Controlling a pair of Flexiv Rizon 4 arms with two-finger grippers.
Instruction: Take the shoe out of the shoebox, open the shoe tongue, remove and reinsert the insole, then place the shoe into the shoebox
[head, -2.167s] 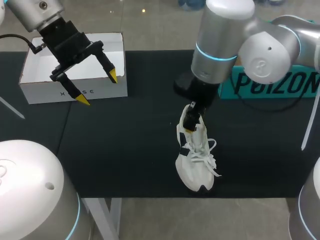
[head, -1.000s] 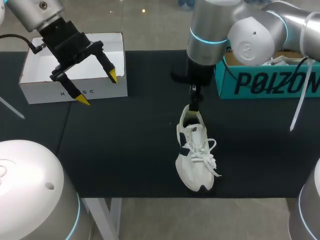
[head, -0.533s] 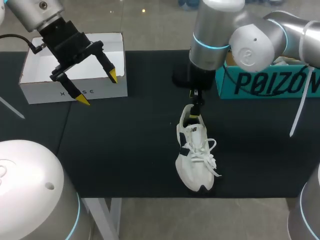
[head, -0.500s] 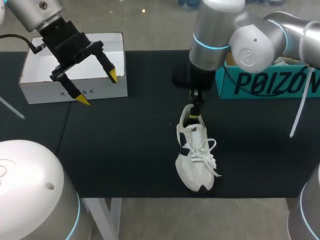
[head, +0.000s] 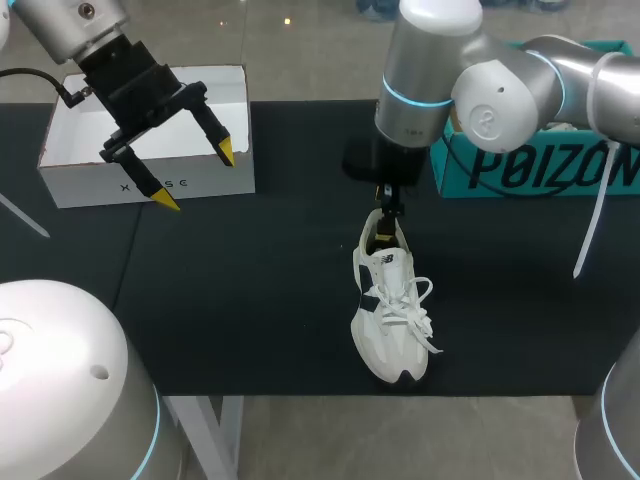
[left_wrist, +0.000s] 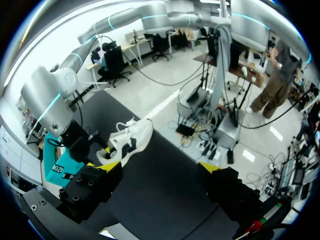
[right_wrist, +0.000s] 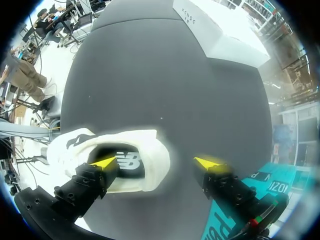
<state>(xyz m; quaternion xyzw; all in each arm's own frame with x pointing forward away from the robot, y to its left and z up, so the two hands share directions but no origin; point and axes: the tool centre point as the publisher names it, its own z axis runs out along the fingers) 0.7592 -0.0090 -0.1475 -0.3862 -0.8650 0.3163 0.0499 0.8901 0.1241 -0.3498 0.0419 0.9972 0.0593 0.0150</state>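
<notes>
A white sneaker (head: 390, 315) with a dark logo patch lies on the black mat, toe toward the front edge. My right gripper (head: 384, 218) hangs open just over its heel. In the right wrist view the right gripper (right_wrist: 156, 162) has one yellow tip over the sneaker's (right_wrist: 125, 157) dark opening and the other beyond the heel, over bare mat. The teal shoebox (head: 545, 160) stands at the back right behind the right arm. My left gripper (head: 196, 175) is open and empty above the white box's front wall. In the left wrist view the left gripper (left_wrist: 157, 166) faces the sneaker (left_wrist: 131, 141) from afar.
A white open box (head: 150, 140) sits at the back left on the mat (head: 260, 280). The same box (right_wrist: 220, 35) shows far ahead of the right gripper, and the teal shoebox (right_wrist: 240, 200) lies beside it. The mat's front edge runs just past the sneaker's toe.
The right gripper moved from over the sneaker's opening toward the back, then came down a little over the heel. Sneaker and left arm have not moved.
</notes>
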